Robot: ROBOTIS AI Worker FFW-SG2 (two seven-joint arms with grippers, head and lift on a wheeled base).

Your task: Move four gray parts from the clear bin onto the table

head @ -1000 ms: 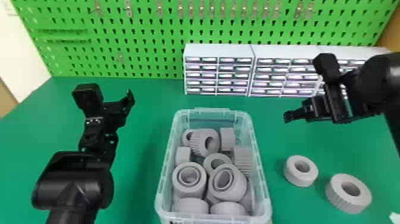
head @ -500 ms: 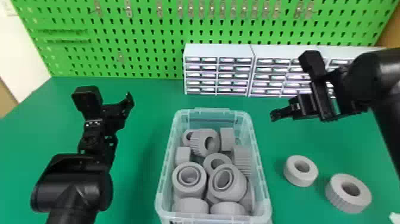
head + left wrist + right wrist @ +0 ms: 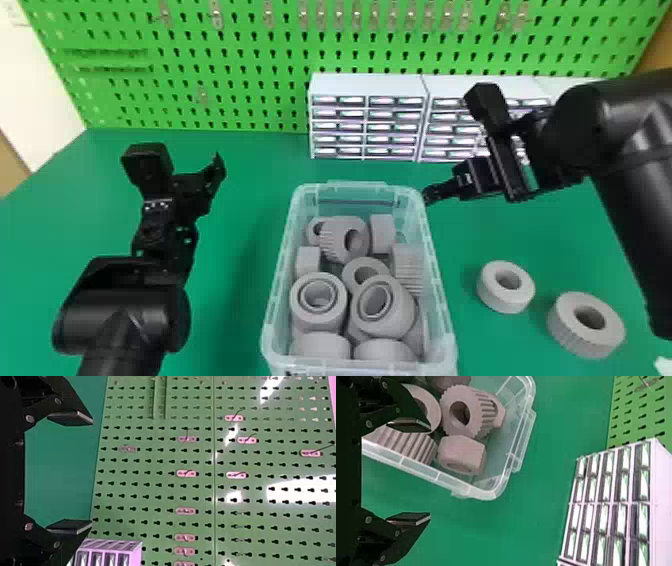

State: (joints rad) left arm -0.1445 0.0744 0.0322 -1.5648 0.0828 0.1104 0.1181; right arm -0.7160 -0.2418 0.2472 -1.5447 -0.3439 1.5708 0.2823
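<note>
In the head view my right gripper (image 3: 427, 195) is by the back right corner of the clear bin (image 3: 356, 186), above rim height as far as I can tell. The right wrist view shows that gripper (image 3: 430, 475) open and empty, the bin's side wall (image 3: 440, 475) and gray parts (image 3: 462, 453) beyond its fingers. Several gray parts (image 3: 320, 302) lie heaped in the bin. On the table right of it rest a smooth gray ring (image 3: 505, 297) and a ribbed gray ring (image 3: 572, 332). My left gripper (image 3: 212, 172) is parked left of the bin; in its wrist view the gripper (image 3: 92, 473) stands open, holding nothing.
White drawer cabinets (image 3: 367, 85) stand behind the bin, in front of a green pegboard (image 3: 240, 90). Green table surface (image 3: 240, 220) lies between the left arm and the bin.
My right gripper has moved left from over the right part of the table to the bin's back right corner. The left arm and the gray parts have stayed where they were.
</note>
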